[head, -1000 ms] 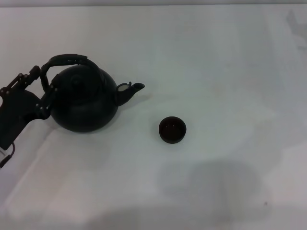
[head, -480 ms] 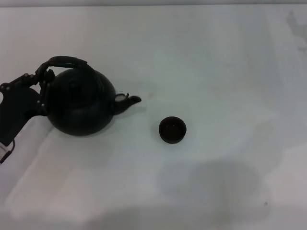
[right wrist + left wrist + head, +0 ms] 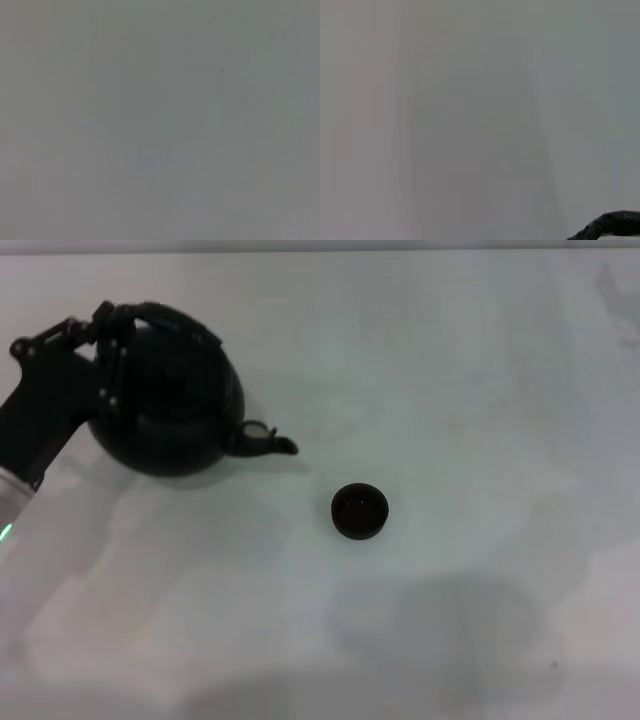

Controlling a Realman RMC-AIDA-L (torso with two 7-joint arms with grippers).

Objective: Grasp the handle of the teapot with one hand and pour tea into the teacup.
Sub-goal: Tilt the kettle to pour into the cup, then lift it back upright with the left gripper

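The white table point(image 3: 450, 370) lies bare across its right half and along the near edge. The teapot point(image 3: 165, 405) hangs tilted near the far left corner, its spout point(image 3: 268, 443) dipping toward the table's middle. The left gripper point(image 3: 105, 335) is clamped on the handle point(image 3: 180, 320) at the teapot's far side; dark on dark blurs the fingers. The teacup point(image 3: 359, 511) stands upright near the middle, well apart from the spout. The left wrist view catches only a sliver of handle point(image 3: 615, 222).
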